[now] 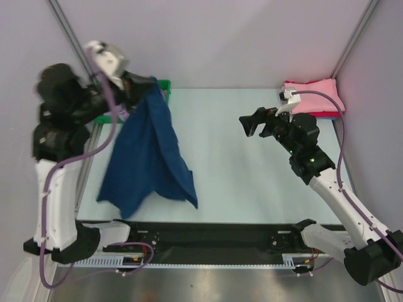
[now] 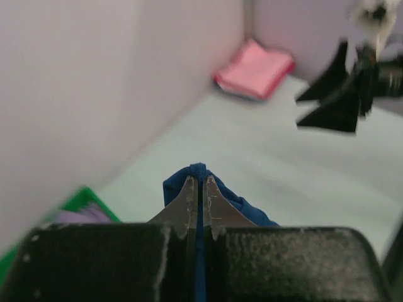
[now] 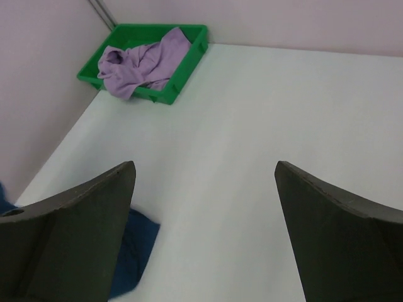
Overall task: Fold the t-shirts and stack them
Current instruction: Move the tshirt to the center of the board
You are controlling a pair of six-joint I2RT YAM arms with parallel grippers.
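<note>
Since fold likely needed cloth hanging free first, left end effector (image 2: 198, 182) clamped shut on navy tee (image 1: 148, 157), pinched edge held high, lower hem hanging above tabletop (image 1: 245, 182). Right end effector (image 1: 250, 123) gaped wide, empty, well apart from tee, facing it, probably waiting for second corner. Pink stack (image 1: 313, 94) sat in far right corner

Open table (image 1: 252, 170) centre between draped navy t-shirt (image 1: 148, 157), far-left green bin (image 3: 192, 60), far-right pink stack (image 1: 312, 94)
</note>
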